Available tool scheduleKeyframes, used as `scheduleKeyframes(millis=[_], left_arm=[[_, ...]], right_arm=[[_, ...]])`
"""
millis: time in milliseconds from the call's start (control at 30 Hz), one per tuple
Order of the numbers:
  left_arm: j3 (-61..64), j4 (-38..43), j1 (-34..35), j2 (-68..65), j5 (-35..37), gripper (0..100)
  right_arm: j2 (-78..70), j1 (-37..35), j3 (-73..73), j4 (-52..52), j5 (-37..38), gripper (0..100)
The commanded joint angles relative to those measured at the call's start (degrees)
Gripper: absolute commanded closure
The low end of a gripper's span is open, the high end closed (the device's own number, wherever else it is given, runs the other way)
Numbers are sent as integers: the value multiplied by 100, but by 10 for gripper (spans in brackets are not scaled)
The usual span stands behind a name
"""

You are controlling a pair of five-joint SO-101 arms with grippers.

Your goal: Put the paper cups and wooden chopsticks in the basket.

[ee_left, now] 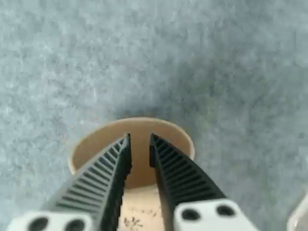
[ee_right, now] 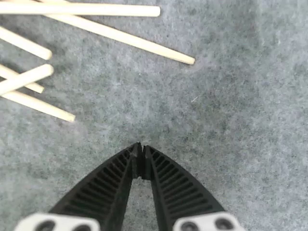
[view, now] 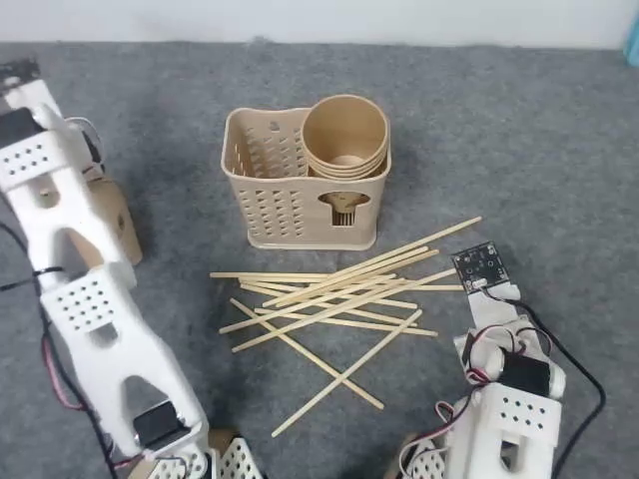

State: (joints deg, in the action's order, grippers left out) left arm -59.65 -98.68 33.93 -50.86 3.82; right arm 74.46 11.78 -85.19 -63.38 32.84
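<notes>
a grey, short-piled carpet (view: pixel 519 130) covers the whole work surface, and a pale wall strip (view: pixel 319 18) runs along its far edge. a beige perforated plastic basket (view: pixel 290 215) stands upright near the middle, with a stack of tan paper cups (view: pixel 344 135) nested in one of its compartments. thin pale wooden chopsticks (view: pixel 329 299) lie criss-crossed on the carpet just in front of the basket.

the left gripper (ee_left: pixel 139 144) hangs right over a single tan paper cup (ee_left: pixel 91 142), which sits off to the side by the white left arm (view: pixel 70 249), well apart from the basket; whether that claw actually grips the cup i cannot tell. the right gripper (ee_right: pixel 141 161) is clenched on nothing, tips meeting, low over bare carpet near the chopstick ends.
</notes>
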Motion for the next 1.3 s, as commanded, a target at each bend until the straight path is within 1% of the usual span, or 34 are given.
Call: scheduleKeyframes(millis=[0,167,500,800,1000,1133,1267], left_arm=[[1077,-202,-35,967,-26,939],[2440,-202,-141,1653,-26,940],[4268,-202,-141,2866,-26,941],[4769,-202,-114,3692,-35,941],[5508,-202,-193,4457,-35,941],[6114,-193,-237,4976,-325,941],[6615,-193,-237,5442,-387,941]], right_arm=[[101,-48,18,13,53,991],[101,-48,18,13,53,991],[101,-48,18,13,62,991],[101,-48,18,13,70,991],[101,-48,18,13,79,991],[101,-48,18,13,79,991],[101,-48,18,13,79,991]])
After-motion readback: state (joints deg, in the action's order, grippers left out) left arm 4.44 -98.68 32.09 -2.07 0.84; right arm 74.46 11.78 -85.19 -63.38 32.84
